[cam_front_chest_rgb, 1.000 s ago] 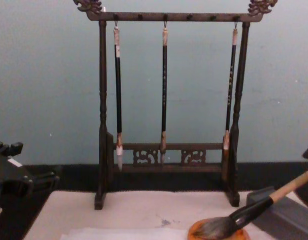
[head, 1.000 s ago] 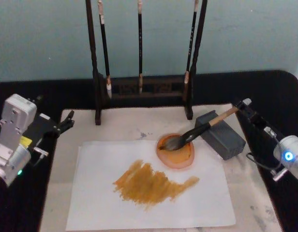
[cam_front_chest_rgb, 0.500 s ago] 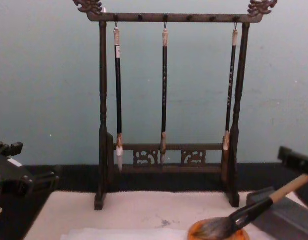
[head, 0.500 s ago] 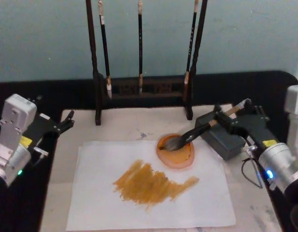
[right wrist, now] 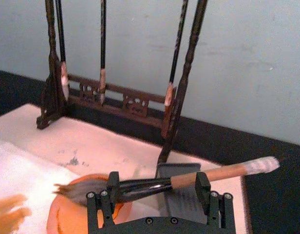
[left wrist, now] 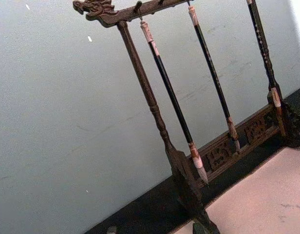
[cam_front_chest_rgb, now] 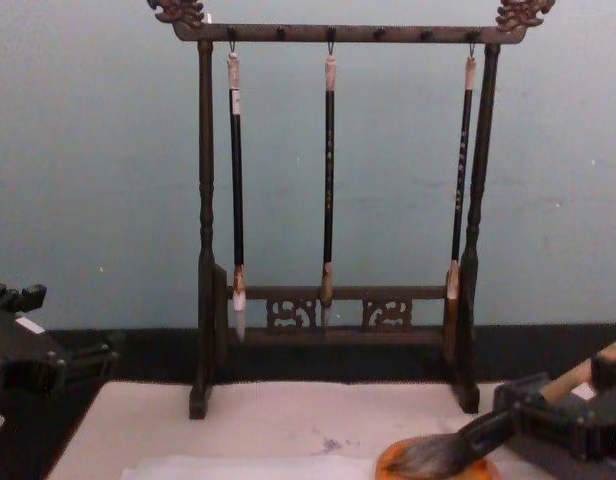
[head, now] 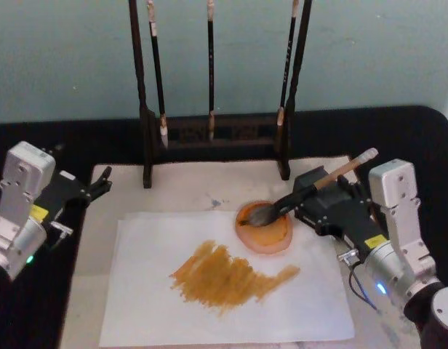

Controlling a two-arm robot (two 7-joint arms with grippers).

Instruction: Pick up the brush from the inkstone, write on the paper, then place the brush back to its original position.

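Right wrist view: right end effector [right wrist: 157,191] spread wide, the brush [right wrist: 189,177] running crosswise past both fingertips.

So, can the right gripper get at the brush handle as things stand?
Probably yes. The right gripper is open, both fingers on the near side of the brush, which lies with its bristles in the inkstone and its handle on the grey block. Nothing sits between them.

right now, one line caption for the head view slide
Right gripper open beside the brush resting in the inkstone; paper already painted.
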